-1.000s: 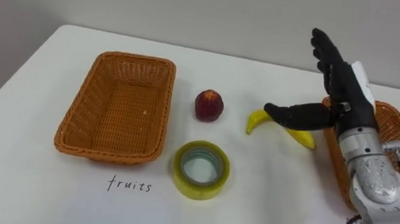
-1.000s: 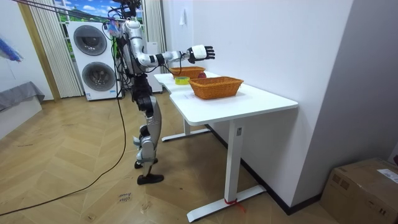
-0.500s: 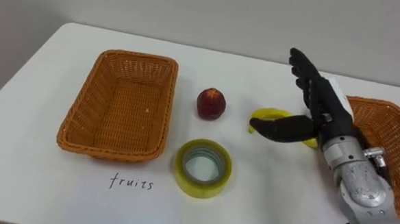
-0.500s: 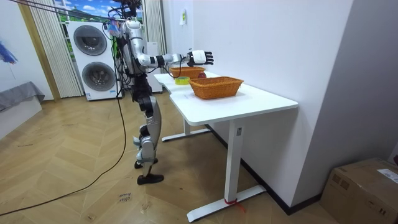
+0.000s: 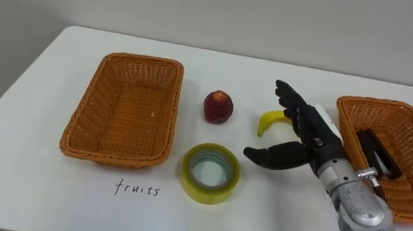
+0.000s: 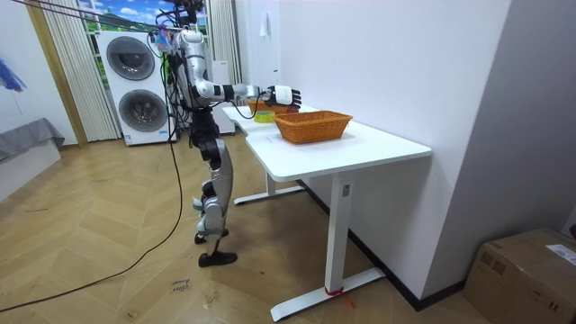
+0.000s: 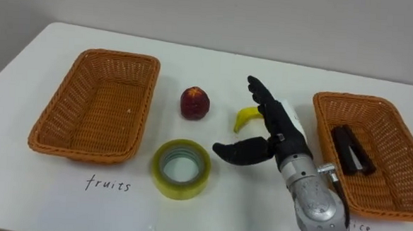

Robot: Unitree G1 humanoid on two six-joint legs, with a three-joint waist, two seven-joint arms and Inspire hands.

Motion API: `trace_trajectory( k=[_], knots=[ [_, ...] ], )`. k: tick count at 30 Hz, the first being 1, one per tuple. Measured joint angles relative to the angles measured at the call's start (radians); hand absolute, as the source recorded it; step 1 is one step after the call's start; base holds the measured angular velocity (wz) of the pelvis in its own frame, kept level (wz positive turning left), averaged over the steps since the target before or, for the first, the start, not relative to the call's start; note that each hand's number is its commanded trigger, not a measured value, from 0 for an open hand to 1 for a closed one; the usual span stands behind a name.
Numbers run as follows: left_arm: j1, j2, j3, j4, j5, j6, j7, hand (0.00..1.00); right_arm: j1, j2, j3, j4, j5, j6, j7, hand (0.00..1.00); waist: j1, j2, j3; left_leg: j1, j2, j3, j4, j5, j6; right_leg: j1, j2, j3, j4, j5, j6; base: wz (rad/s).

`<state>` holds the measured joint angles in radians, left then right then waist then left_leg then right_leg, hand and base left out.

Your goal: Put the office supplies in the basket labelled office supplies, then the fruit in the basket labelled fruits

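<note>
My right hand [image 5: 310,134] is spread wide, empty; banana [image 5: 269,121] peeks out just beside the fingertips. Light, soft, easily bruised: I'd wrap its middle gently.

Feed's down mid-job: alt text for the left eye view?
The robot's open right hand hovers over the white table, partly covering a yellow banana and near a yellow roll of tape. A red apple lies beside an empty wicker basket on the left; the right wicker basket holds a black stapler-like object.
</note>
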<state>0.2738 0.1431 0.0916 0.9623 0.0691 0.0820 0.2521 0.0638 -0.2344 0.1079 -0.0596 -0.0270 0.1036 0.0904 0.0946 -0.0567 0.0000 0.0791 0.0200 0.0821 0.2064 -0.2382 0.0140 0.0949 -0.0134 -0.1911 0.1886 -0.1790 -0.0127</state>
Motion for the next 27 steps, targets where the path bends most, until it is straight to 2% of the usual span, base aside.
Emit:
trace_trajectory(
  k=[9,17,27],
  knots=[
    [-0.004,0.003,-0.058,0.000,0.001,0.005,0.012,0.00,-0.001,0.000,0.070,0.000,-0.066,0.014,0.048,0.00,0.022,0.005,-0.0008,-0.019,0.000,0.014,0.000,0.000,0.000,-0.027,0.001,0.011,0.001,0.001,0.000,-0.05],
    [-0.007,0.003,-0.059,-0.019,0.001,0.006,0.020,0.00,-0.001,0.000,0.075,0.001,-0.066,0.022,0.057,0.00,0.021,0.013,0.0008,-0.021,-0.001,-0.001,0.000,0.000,0.000,-0.025,0.000,-0.003,-0.003,0.001,0.000,0.03],
    [-0.006,0.003,-0.060,-0.002,-0.031,0.003,0.023,0.00,-0.001,0.002,0.075,0.058,-0.037,0.021,0.036,0.00,0.021,0.005,0.0047,-0.020,-0.002,-0.005,0.000,0.000,0.001,-0.015,-0.001,-0.017,-0.003,0.001,0.000,0.02]
  ],
)
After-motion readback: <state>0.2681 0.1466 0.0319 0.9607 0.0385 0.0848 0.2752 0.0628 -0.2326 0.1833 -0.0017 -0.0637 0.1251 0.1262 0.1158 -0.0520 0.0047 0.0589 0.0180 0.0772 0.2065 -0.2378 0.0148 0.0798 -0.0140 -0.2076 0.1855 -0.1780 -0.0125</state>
